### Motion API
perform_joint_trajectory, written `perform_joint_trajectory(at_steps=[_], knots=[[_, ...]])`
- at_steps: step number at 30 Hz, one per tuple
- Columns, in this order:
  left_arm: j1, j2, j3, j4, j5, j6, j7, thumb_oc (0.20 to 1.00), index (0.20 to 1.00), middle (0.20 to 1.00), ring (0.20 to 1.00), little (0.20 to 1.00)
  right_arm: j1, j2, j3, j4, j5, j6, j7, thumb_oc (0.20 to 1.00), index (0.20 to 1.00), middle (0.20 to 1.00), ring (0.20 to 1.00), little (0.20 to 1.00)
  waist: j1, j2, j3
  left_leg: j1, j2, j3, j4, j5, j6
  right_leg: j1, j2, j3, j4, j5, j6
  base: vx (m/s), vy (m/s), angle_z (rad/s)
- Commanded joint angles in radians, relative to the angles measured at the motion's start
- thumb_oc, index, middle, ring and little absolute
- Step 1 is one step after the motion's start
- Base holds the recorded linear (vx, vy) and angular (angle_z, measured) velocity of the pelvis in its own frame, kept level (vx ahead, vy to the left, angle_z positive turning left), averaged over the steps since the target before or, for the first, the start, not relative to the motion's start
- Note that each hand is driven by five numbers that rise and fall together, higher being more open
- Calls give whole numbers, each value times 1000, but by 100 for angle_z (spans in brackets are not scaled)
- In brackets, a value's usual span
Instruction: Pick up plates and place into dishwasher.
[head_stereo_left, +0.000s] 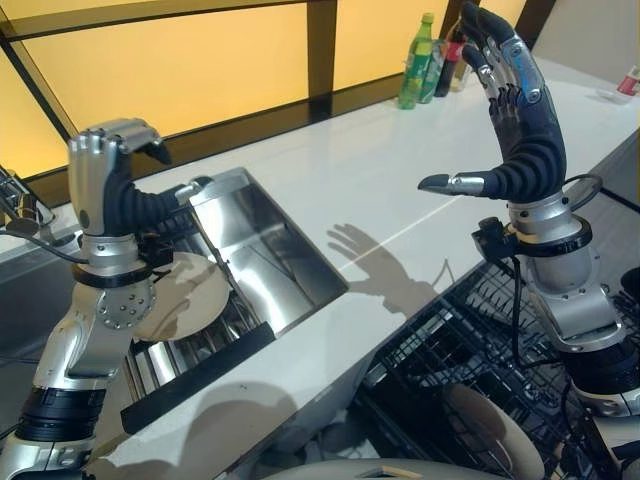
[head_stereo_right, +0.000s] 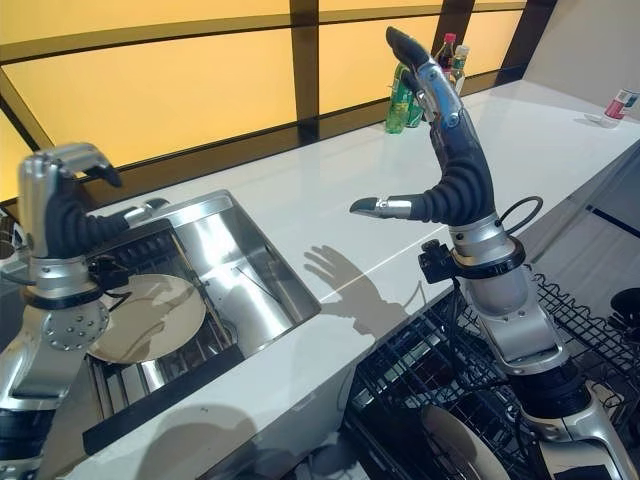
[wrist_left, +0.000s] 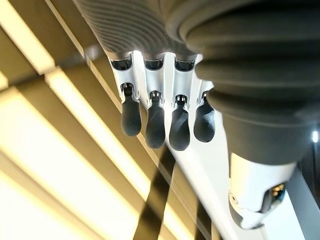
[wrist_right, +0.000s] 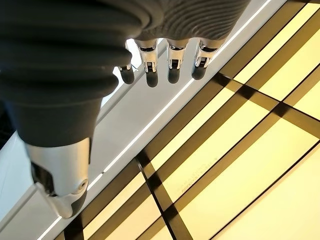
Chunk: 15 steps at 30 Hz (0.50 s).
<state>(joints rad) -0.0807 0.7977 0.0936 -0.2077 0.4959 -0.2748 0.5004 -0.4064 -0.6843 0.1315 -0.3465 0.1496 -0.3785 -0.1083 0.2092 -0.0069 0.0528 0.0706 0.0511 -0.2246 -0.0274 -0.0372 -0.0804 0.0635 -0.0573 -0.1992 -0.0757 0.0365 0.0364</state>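
Note:
A pale round plate (head_stereo_right: 145, 315) lies on the rack inside the steel sink (head_stereo_left: 265, 235), just behind my left forearm. Another plate (head_stereo_left: 490, 425) stands on edge in the black wire dishwasher rack (head_stereo_left: 470, 340) at the lower right. My left hand (head_stereo_left: 110, 150) is raised above the sink's left side, its fingers (wrist_left: 155, 125) curled over and holding nothing. Over the white counter, beside the rack, my right hand (head_stereo_left: 520, 120) is held up high. Its fingers (wrist_right: 172, 62) are straight and the thumb sticks out sideways, with nothing in it.
The white counter (head_stereo_left: 400, 180) runs from the sink to the far right. Green and dark bottles (head_stereo_left: 415, 60) stand at its back edge by the yellow panelled wall, and a red can (head_stereo_left: 628, 80) stands at the far right. A pale rim (head_stereo_left: 370, 468) shows at the bottom edge.

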Motion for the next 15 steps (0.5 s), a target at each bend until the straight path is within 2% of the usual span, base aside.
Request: perform_joint_trajectory(at_steps=[1,2,4,7,10,15], knots=[[45,103,37,54,-48,-24,-120,818,818,818,818,818,7,-47,-22,-35,34,11,7,1000,1000,1000,1000,1000,30,-20,-72,-80,-59,0,-8,19,22,29,-71,-20,133,-157,62,-2,47,-2],[81,132,54,65,-65,-29,-213,1000,1000,1000,1000,1000,21,-53,-30,-33,34,12,11,1000,1000,1000,1000,1000,33,-11,-70,-84,-58,4,-5,20,23,27,-73,-22,133,-156,62,-5,44,-1],[145,170,87,49,-86,12,-330,1000,1000,1000,1000,1000,40,-72,-47,-35,39,15,10,1000,1000,1000,1000,1000,43,1,-65,-90,-58,5,-1,25,23,24,-75,-27,133,-155,62,-13,58,1],[220,216,160,39,-116,34,-448,1000,1000,1000,1000,1000,60,-87,-64,-38,47,31,11,1000,1000,1000,1000,1000,57,14,-61,-98,-62,-3,7,29,24,25,-81,-43,135,-154,62,-4,50,2],[287,233,213,29,-95,71,-545,1000,1000,1000,1000,1000,78,-93,-80,-38,48,45,13,1000,1000,1000,1000,1000,69,25,-57,-106,-67,-13,14,33,23,23,-87,-59,142,-156,61,-5,50,12],[368,252,258,-25,-85,102,-796,1000,1000,1000,1000,1000,84,-111,-99,-29,48,83,13,1000,1000,1000,1000,1000,103,37,-46,-120,-77,-40,27,41,19,21,-97,-98,163,-162,56,-6,35,21]])
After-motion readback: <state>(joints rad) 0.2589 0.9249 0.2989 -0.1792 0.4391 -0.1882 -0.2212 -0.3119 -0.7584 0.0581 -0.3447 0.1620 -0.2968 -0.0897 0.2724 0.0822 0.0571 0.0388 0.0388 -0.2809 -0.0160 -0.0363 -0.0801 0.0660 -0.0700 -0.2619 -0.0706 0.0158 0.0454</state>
